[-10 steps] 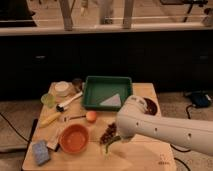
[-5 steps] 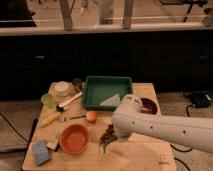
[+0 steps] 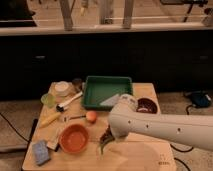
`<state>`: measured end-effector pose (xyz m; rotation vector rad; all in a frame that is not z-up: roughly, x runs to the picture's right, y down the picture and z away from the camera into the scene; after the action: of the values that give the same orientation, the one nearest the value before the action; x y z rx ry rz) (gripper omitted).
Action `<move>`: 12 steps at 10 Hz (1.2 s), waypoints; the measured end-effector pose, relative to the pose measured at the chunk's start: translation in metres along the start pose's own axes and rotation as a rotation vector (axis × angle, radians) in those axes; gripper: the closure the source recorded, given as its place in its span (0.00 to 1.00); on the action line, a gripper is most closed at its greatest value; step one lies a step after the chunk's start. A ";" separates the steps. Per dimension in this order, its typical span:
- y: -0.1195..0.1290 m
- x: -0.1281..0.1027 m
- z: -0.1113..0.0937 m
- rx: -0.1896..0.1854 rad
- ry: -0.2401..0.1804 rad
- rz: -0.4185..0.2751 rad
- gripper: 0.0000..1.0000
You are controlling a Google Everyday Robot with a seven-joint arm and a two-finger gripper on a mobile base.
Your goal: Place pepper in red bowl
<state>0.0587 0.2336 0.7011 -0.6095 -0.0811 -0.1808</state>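
The orange-red bowl sits at the front left of the wooden table, and I see nothing inside it. My gripper hangs at the end of the white arm, just right of the bowl and a little above the table. It is shut on the small green pepper, which dangles below the fingers with its tip pointing down. The pepper is beside the bowl's right rim, not over it.
A dark maroon bowl stands at the right, partly behind the arm. A green tray is at the back. An orange ball, yellow item, brush, white dish, green cup and blue sponge lie left.
My arm has moved a little to the left with the pepper in the gripper, closer to the red bowl's right rim. Nothing else has moved.
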 end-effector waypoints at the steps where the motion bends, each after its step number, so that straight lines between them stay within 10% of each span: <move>1: -0.002 -0.011 0.001 -0.002 -0.003 -0.013 0.95; 12: -0.004 -0.056 0.007 -0.021 -0.014 -0.095 0.95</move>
<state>0.0031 0.2422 0.7020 -0.6281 -0.1218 -0.2696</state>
